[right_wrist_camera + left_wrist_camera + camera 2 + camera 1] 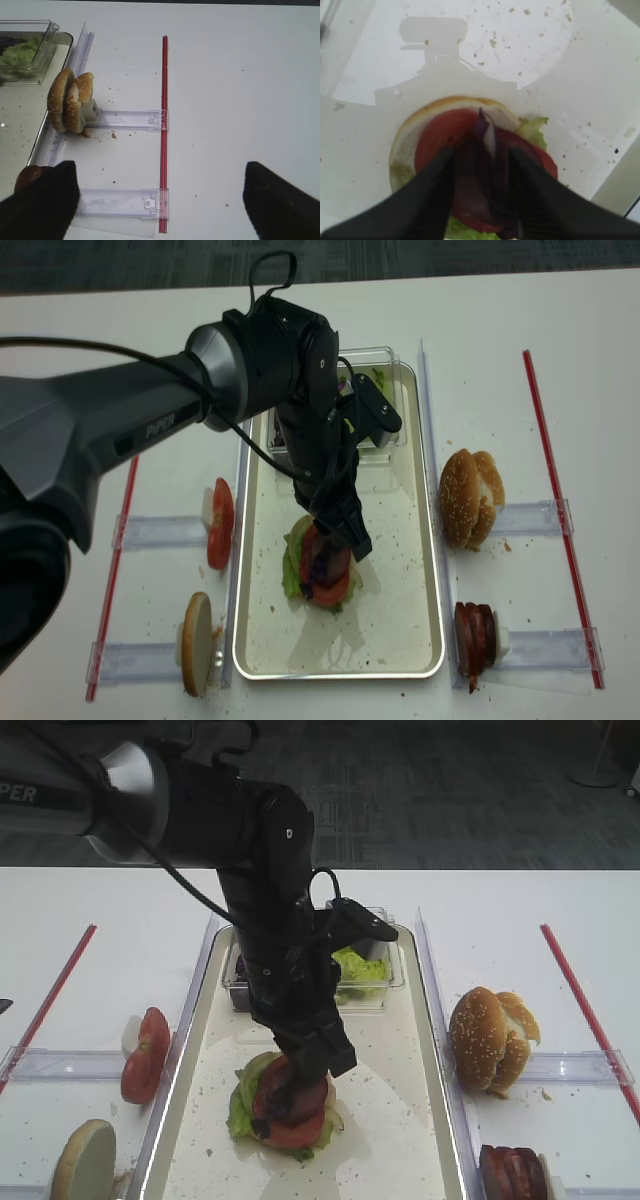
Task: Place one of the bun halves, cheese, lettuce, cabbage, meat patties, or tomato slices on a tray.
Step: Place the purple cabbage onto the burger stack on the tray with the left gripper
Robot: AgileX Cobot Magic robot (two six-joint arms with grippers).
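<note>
Hovering low over the middle of the tray (415, 540), directly above the stacked sandwich: the left hand (482, 200), with its two dark fingers (427, 195) standing parted on either side of a clump of purple cabbage (481, 165). Resting on top of a meat patty that lies on the tomato in the left wrist view, that cabbage, with one pale-edged shred sticking up between the fingers; not possible to tell whether the finger pads are touching it or standing just clear. Lying beneath the tomato: light green lettuce (240, 1105) frilling out at the sides, and under that a bun half (405, 137) with its pale cut face up. Sitting at the far end of the tray: a clear plastic box (385, 982) holding more lettuce and dark cabbage. Standing on edge in clear holders on the white desk (560, 370): to the left of the tray, a tomato slice (219, 525) and a bun half (197, 642); to the right, two bun halves (470, 498) leaning together and a row of meat patties (475, 635). Hanging over the right side of the desk, well apart from the tray: the right hand (160, 200), with fingers spread wide and gripping nothing.
</note>
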